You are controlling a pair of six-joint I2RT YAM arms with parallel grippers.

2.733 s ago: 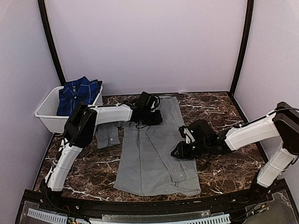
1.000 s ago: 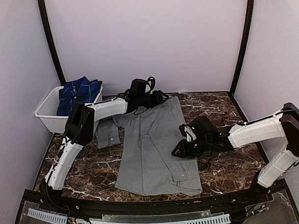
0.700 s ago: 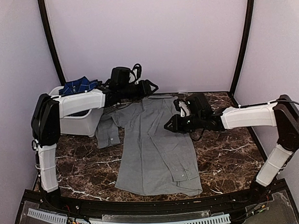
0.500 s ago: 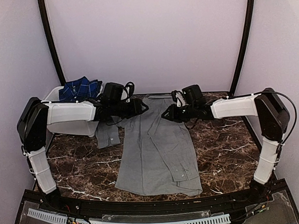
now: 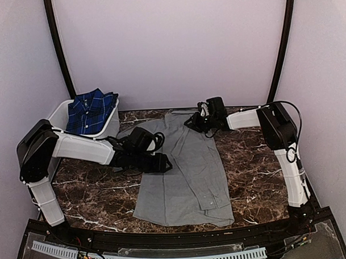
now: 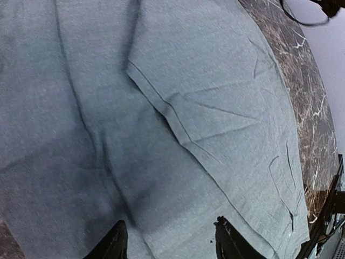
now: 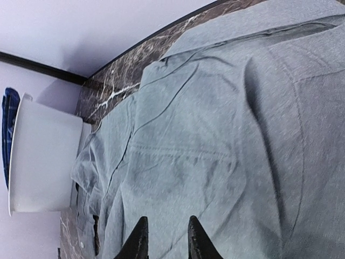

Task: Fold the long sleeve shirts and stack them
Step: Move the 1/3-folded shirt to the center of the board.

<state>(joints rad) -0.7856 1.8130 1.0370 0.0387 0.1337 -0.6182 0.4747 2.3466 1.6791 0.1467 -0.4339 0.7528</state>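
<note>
The table (image 5: 260,177) was dark marble with pale veins, its bare top showing on both sides. A grey shirt (image 5: 189,174) lay flat along its middle, collar toward the far edge and hem toward the near edge. One side of it was folded in over the body, and a sleeve reached left toward the tub (image 5: 57,111). That white tub stood at the far-left corner, with a plaid shirt (image 5: 90,109) inside it.
</note>
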